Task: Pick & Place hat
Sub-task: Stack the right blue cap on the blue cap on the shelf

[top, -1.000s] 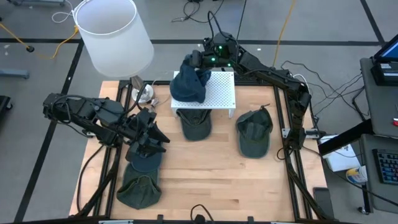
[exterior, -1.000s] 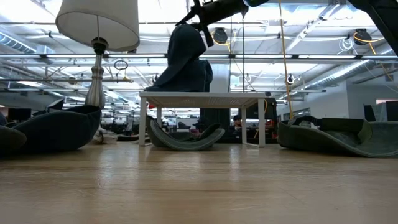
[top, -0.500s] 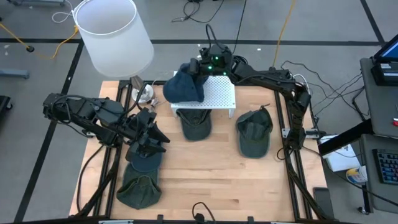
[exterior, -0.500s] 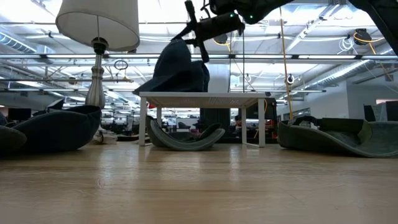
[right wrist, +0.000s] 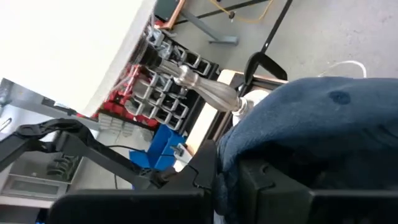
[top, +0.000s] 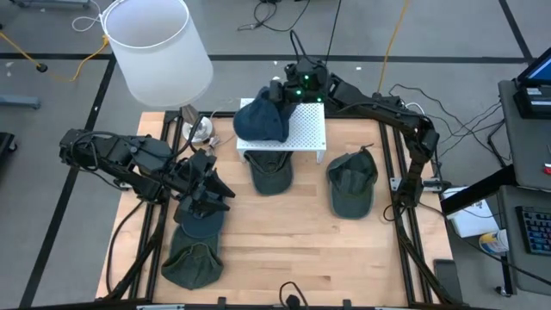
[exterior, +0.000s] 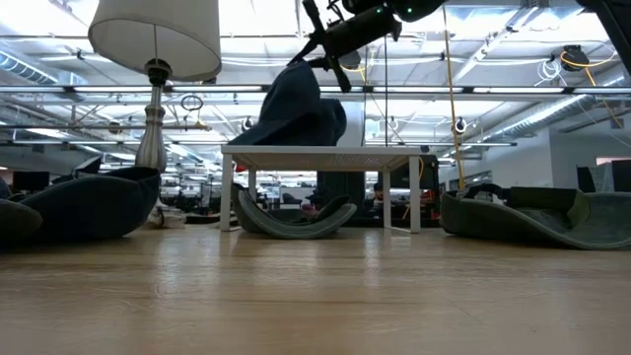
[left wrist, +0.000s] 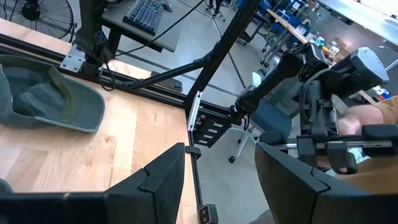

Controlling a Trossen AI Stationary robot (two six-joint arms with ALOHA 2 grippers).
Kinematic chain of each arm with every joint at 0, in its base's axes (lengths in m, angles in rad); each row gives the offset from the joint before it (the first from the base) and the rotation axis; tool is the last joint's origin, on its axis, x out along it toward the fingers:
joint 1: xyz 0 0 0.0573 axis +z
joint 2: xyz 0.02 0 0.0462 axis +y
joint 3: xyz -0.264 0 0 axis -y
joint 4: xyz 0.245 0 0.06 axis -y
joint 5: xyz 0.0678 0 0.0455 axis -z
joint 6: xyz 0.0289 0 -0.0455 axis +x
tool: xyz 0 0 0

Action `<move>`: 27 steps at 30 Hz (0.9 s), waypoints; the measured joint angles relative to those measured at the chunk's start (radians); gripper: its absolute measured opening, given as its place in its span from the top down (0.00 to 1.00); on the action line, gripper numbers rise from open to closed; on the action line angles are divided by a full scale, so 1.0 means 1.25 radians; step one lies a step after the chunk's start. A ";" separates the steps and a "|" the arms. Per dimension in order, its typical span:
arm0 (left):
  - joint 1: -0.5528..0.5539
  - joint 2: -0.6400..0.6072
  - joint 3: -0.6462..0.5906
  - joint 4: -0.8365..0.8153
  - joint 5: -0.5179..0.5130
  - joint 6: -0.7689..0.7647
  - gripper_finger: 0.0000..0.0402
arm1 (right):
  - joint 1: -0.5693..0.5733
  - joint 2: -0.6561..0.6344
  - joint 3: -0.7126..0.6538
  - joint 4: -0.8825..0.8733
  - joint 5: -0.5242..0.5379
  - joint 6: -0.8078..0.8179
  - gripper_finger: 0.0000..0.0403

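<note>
Nearest the table's front edge, at the lower left of the overhead view, two green caps (top: 191, 261) lie bunched together. Just above them the left gripper (top: 209, 196) hovers with its fingers partly open and nothing between them.

Further back, mid-frame, an olive cap (top: 351, 184) sits to the right, and another green cap (top: 269, 171) lies half tucked under the white perforated stand (top: 306, 127).

At the top centre, the right gripper (top: 277, 92) is pinched tight on the navy hat (top: 261, 120), whose body rests slumped on the stand while the pinched part is drawn upward. It looks light and floppy: soft cloth that folds under its own weight. I'd judge the stiffer brim or the crown seam the best place to grip.

The white lamp (top: 157, 47) stands at the upper left.
</note>
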 joint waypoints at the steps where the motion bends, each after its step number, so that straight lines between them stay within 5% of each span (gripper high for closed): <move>1: 0.000 0.000 0.000 0.000 0.000 0.000 0.50 | -0.001 -0.003 0.000 -0.004 0.004 0.001 0.96; 7: 0.000 0.000 0.000 0.000 0.000 -0.001 0.50 | -0.010 -0.002 -0.035 -0.117 0.020 0.013 0.96; 19: 0.001 0.000 0.000 0.000 0.000 -0.003 0.50 | -0.009 -0.002 -0.161 -0.082 0.038 0.008 0.95; 27: 0.001 0.000 0.000 0.000 0.000 -0.012 0.50 | -0.014 -0.029 -0.161 -0.048 0.059 -0.022 0.76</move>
